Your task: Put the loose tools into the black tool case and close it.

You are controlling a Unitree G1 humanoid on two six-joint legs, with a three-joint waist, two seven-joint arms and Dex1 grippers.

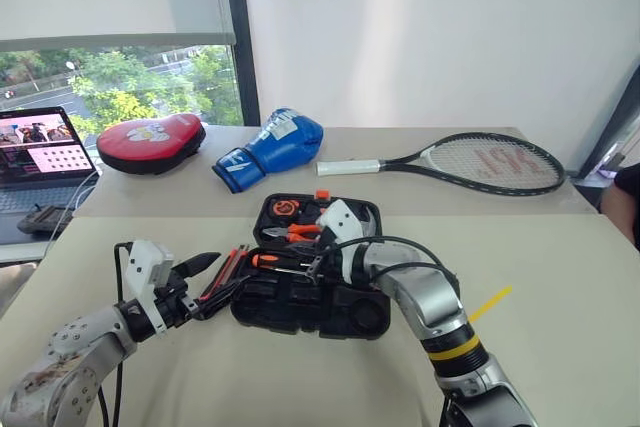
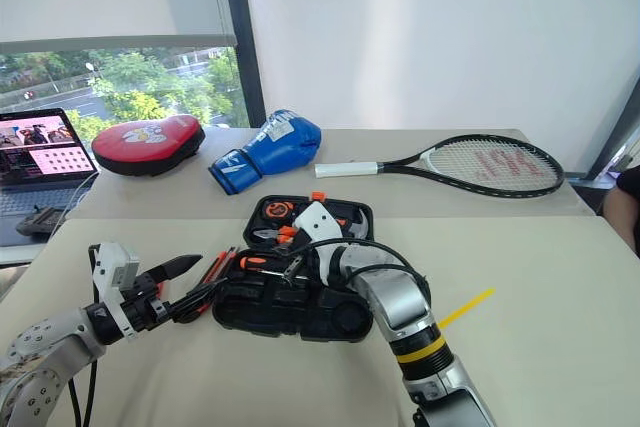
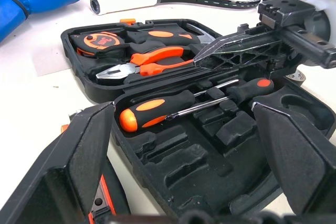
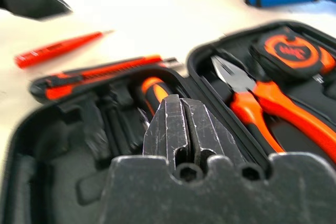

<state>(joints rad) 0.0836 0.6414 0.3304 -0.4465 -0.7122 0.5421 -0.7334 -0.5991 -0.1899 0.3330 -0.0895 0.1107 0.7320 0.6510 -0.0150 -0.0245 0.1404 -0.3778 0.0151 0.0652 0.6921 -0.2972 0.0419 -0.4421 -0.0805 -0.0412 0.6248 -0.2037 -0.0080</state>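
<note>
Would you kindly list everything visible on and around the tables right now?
Tool case: one, black, open, near table.
Screwdrivers: two, orange-and-black, lying in the case's near half.
Pliers: one, orange-handled, far half.
Tape measure: one, orange-black, far half.
Utility knife: one, orange-black, on the table beside the case.
Small screwdriver: one, orange, on the table beyond the knife.
Boxing glove: one, blue, far table.
Punch pad: one, red.
Racket: one, black.
Laptop: one, open.
Left pincer: open, beside case.
Right pincer: shut, over case.
</note>
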